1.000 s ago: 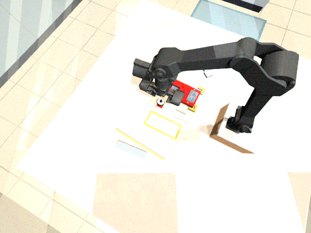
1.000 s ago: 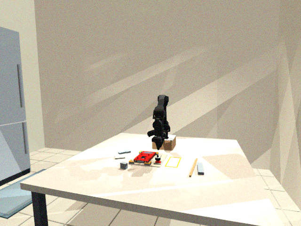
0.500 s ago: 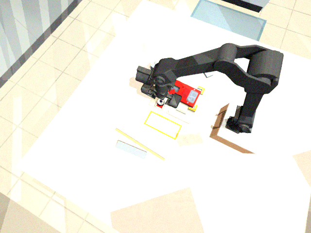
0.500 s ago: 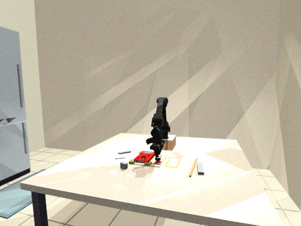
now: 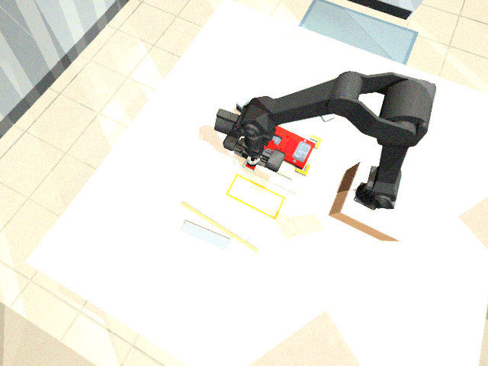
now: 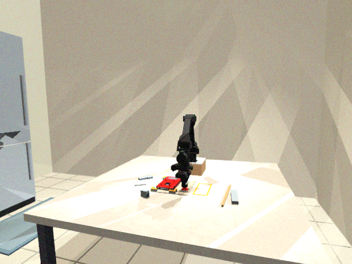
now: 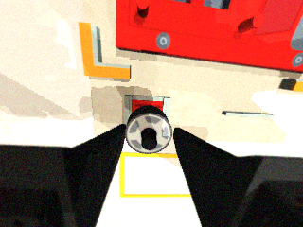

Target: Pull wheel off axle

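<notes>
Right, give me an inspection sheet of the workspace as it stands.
Surface: white table, streaked with light and shadow.
Job's things: wheel on its upright axle over a small red base; yellow-outlined marked area beside it holds nothing.
Clutter: red board with yellow corners; wooden stick; pale flat bar; small grey block; cardboard box by the arm's base.
Gripper: gripper straddles the wheel, fingers at its rim on both sides; grip not yet firm, wheel not lifted.
Cables: nothing seen.
Surroundings: tiled floor, plain wall, fridge behind a blue mat.
</notes>
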`<action>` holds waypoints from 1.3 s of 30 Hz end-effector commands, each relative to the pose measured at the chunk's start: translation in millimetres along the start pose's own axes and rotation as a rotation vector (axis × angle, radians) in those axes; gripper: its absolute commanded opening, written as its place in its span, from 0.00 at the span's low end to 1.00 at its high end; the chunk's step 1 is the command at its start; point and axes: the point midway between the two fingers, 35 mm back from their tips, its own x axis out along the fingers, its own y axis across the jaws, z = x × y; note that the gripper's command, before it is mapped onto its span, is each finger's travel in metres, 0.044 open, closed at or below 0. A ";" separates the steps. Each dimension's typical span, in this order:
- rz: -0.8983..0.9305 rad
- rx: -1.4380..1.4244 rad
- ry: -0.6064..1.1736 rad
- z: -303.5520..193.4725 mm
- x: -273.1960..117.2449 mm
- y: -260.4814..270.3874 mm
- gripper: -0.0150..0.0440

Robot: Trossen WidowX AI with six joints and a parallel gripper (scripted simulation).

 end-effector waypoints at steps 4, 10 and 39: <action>-0.002 0.000 0.000 0.0 0.0 -0.2 0.55; -0.001 0.000 0.000 0.0 -0.8 -0.2 0.31; 0.002 -0.001 0.000 -0.1 -10.4 0.2 0.25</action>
